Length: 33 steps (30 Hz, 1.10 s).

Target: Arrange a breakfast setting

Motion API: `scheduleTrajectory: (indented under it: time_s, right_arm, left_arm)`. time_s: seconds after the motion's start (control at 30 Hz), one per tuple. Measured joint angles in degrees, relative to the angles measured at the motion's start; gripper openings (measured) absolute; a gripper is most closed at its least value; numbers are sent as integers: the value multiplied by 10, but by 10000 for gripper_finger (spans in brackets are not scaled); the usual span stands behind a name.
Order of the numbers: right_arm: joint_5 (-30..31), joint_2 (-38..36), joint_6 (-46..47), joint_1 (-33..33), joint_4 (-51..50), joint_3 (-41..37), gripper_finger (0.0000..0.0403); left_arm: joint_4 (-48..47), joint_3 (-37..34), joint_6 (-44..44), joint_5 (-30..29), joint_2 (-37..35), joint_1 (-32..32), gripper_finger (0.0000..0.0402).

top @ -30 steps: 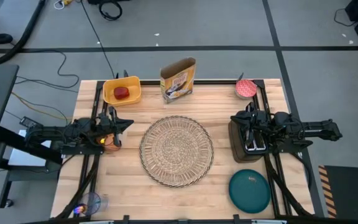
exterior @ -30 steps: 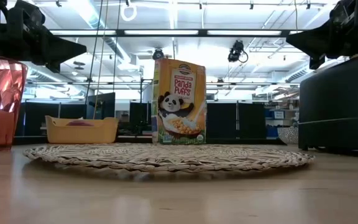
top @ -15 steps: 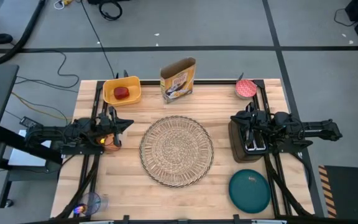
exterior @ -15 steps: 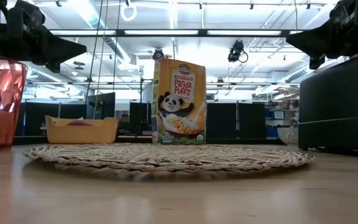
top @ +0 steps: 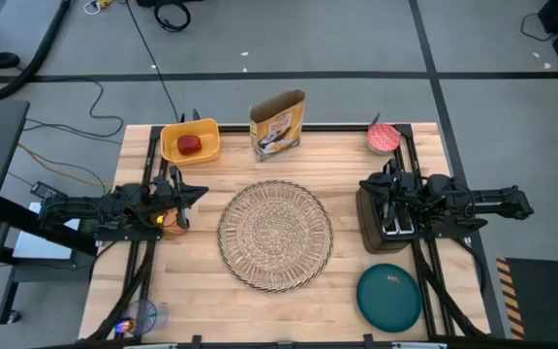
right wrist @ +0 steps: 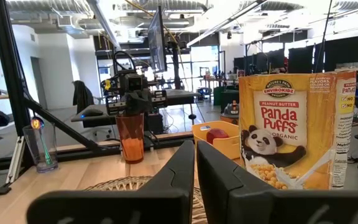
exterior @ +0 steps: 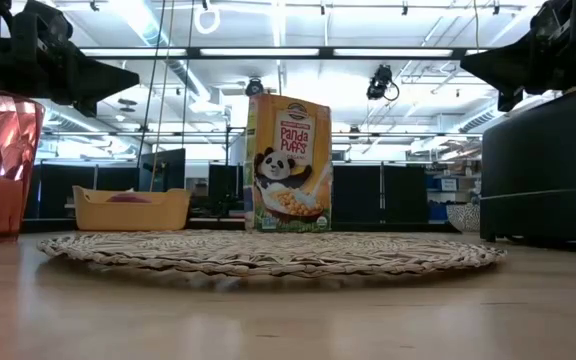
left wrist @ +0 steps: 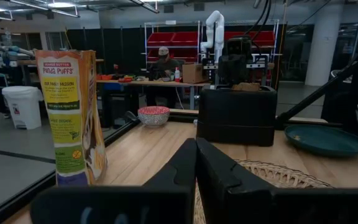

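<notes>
While both arms wait, placemat [top: 275, 235] lies between left gripper [top: 187, 193] and right gripper [top: 374, 187].

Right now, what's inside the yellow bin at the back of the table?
One red apple sits inside the yellow bin. From above, nothing else shows on the bin floor; whatever lies under the apple is covered.

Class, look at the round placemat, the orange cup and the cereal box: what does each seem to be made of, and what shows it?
Placemat: probably woven straw or similar fibre; matte tan strands coil in rings.
Cup: likely plastic; translucent orange, light passes through, slightly glossy.
Cereal box: printed cardboard; flat panels, sharp folded edges, slight sheen.
</notes>
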Motion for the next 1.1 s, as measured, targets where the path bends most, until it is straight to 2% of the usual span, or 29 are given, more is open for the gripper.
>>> scheduleTrajectory:
  time_s: [0.13,0.23,0.5,0.57,0.67,0.83,0.97,1.1]
  right_arm:
    - [0,0,16,0,18,0,26]
    - [0,0,79,0,71,0,26]
    - [0,-1,140,0,193,0,26]
    - [28,2,123,0,212,0,26]
    - [97,12,145,-1,204,0,26]
    - [137,104,162,0,179,34,25]
    - [178,224,109,0,178,122,12]
    - [255,331,51,-4,147,236,7]
  left_arm:
    - [0,0,0,0,0,0,16]
    - [0,0,0,0,0,0,16]
    - [0,0,0,0,0,0,16]
    - [0,0,0,0,0,0,16]
    - [0,0,0,0,0,0,16]
    - [0,0,0,0,0,0,16]
    - [0,0,0,0,0,0,16]
    - [0,0,0,0,0,0,16]
